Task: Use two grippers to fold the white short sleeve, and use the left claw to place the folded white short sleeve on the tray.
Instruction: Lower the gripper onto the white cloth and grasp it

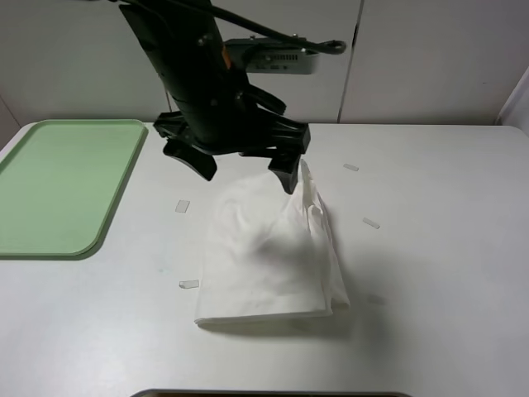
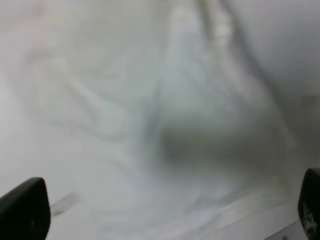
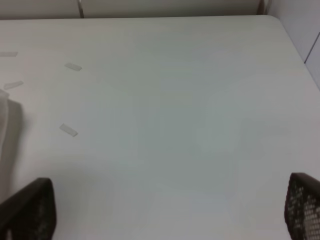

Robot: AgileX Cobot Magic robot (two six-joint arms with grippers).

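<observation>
Here, from the high camera, the white short sleeve [image 1: 269, 252] lies folded into a compact, rumpled rectangle near the middle of the bench, its neat folded edge toward the front edge. The left claw [image 1: 244, 165] hangs high above the shirt, jaws spread wide, one finger lined up in this view with the raised ridge of cloth. The claw must still move and come down for a pinch on the bundle's thick end, so the layers would lift together. The tray [image 1: 62, 186] waits at the far-left corner of the bench, well apart from the shirt and bare, so the placing step is not yet done. Small tape strips [image 1: 370, 222] dot the bench around the cloth.

The left wrist view is blurred but filled with white folds [image 2: 165, 125]; the two dark fingertips [image 2: 22, 210] stand far apart with cloth below them, gripping nothing.

The right wrist view shows the right gripper [image 3: 170, 212] with its jaws also spread, over bare bench [image 3: 190, 125] toward the right edge, only a sliver of shirt in view. It seems parked clear, leaving the pickup to the left arm.
</observation>
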